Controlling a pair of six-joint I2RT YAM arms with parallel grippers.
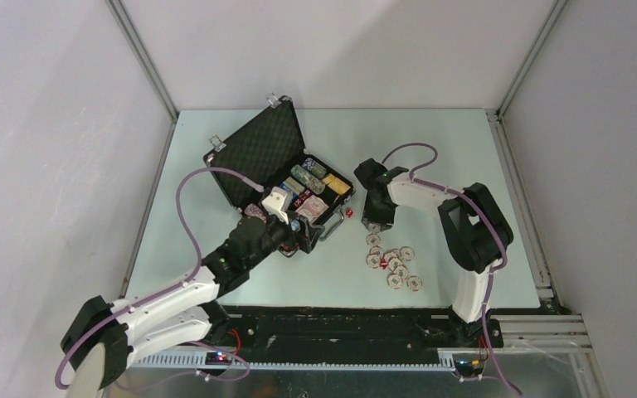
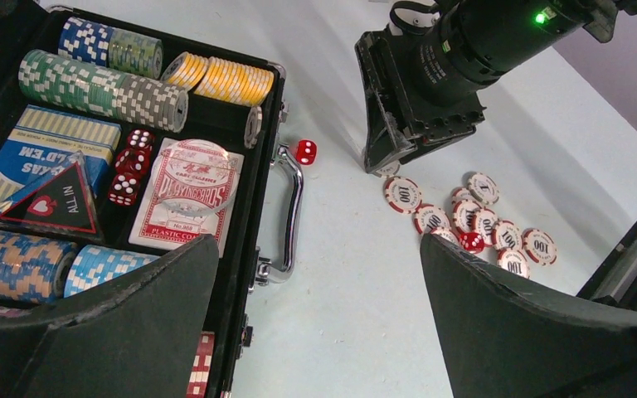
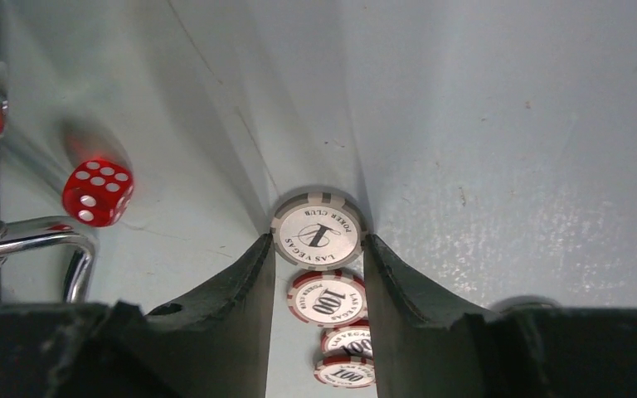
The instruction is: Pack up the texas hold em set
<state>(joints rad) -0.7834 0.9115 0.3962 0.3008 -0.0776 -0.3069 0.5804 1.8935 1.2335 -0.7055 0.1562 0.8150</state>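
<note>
A black case (image 1: 259, 153) is lying open on the pale table (image 1: 431, 133), its tray holding rows of chips (image 2: 99, 83), card decks (image 2: 184, 199) and red dice (image 2: 128, 170). The left gripper (image 2: 317, 249) is hovering over the case's silver handle (image 2: 294, 203) with fingers spread wide. The right gripper (image 3: 318, 240) is pinching a grey chip (image 3: 315, 234) lying flat beside the loose chips (image 1: 394, 267), with one red die (image 2: 305, 151) sitting near the handle
</note>
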